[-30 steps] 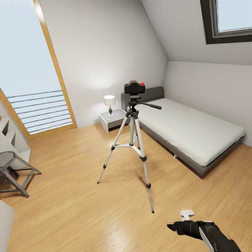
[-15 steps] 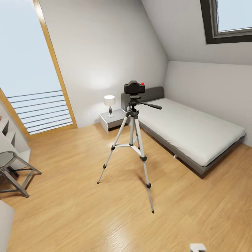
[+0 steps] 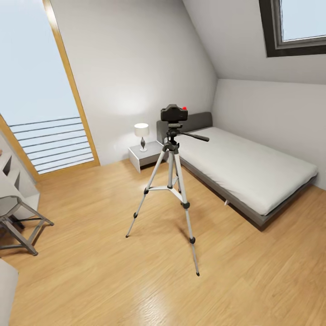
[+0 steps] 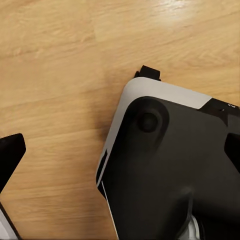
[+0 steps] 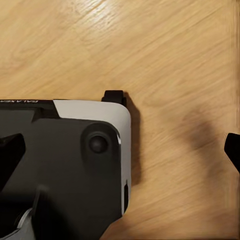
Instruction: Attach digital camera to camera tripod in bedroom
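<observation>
Left to right across the head view: tall window [image 3: 36, 90] with a wood frame and slatted rail, then a grey folding chair [image 3: 18, 222] at the edge on the light wood floor [image 3: 90, 271]. Further along, against the white wall, a small white nightstand [image 3: 146, 156] carrying a white-shaded lamp [image 3: 141, 135]. Just right of that, in mid-floor, the tripod [image 3: 172, 190], upright on three spread silver legs, black handle sticking out toward the bed. On top of its head, touching it and sitting level, the camera [image 3: 173, 113], black with a red button. Right of the tripod, a low grey-framed bed [image 3: 244, 167] with a white mattress under the sloped wall, and a dark-framed skylight [image 3: 294, 27] above.

In the left wrist view, left claw [image 4: 125, 165] spread wide, one black fingertip [image 4: 10, 155] at one edge and the other at the opposite edge, nothing held; between them the robot base [image 4: 170, 175], black with a white rim, over bare floor. In the right wrist view, right claw [image 5: 125, 155] likewise wide open and empty, above the same base and floor. Camera and tripod well apart from both claws, out across the room.
</observation>
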Robot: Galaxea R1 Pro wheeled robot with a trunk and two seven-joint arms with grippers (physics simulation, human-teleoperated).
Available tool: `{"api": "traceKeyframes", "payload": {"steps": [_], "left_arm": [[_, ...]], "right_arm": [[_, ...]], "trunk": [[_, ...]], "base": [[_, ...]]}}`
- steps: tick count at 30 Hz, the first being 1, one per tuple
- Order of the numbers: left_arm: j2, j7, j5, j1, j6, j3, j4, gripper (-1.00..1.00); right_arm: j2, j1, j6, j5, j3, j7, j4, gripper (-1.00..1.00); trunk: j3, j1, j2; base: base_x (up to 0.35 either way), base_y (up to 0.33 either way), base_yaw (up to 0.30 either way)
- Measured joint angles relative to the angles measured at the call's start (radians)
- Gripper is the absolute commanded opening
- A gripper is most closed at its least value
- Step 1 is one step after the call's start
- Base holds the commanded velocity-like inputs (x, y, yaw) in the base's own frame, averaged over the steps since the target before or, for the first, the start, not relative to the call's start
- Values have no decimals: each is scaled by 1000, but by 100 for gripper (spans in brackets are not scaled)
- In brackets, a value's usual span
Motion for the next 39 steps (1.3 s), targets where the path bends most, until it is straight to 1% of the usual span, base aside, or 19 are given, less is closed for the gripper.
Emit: {"api": "traceKeyframes", "payload": {"steps": [4,11,17,21,26,27,30,33,35,37,39], "left_arm": [[1,2,26,2,1,0,1,100],[4,3,49,4,2,0,1,100],[9,4,53,4,1,1,4,100],[9,5,53,4,1,1,3,100],[10,5,53,4,-2,1,4,100],[12,5,53,4,-3,2,3,100],[13,5,53,4,-3,2,4,100],[14,5,53,4,-3,2,4,100],[14,5,53,4,-3,2,4,100],[23,5,53,4,-3,2,4,100],[26,5,53,4,-3,2,4,100]], "right_arm": [[1,0,-2,0,0,-29,3,100],[-1,9,-1,-1,0,-49,5,100],[1,18,-4,0,0,-54,5,100],[7,48,-30,0,0,-55,5,100],[11,68,-44,-2,0,-58,4,100],[13,84,-61,-8,-1,-78,5,100],[14,92,-79,-10,-3,-88,6,100],[18,112,-130,-13,-5,-96,4,100],[18,116,-146,-13,-5,-99,4,100],[17,121,-175,-13,-6,-107,4,100],[17,122,-182,-13,-7,-110,4,100]], "trunk": [[0,0,0],[0,0,0],[0,0,0],[0,0,0],[0,0,0],[0,0,0],[3,0,0],[7,0,0],[10,0,0],[13,0,0],[16,0,0]], "base": [[0,0,0],[0,0,0],[0,0,0],[0,0,0],[0,0,0],[0,0,0],[0,0,0],[0,0,0],[0,0,0],[0,0,0],[0,0,0]]}}
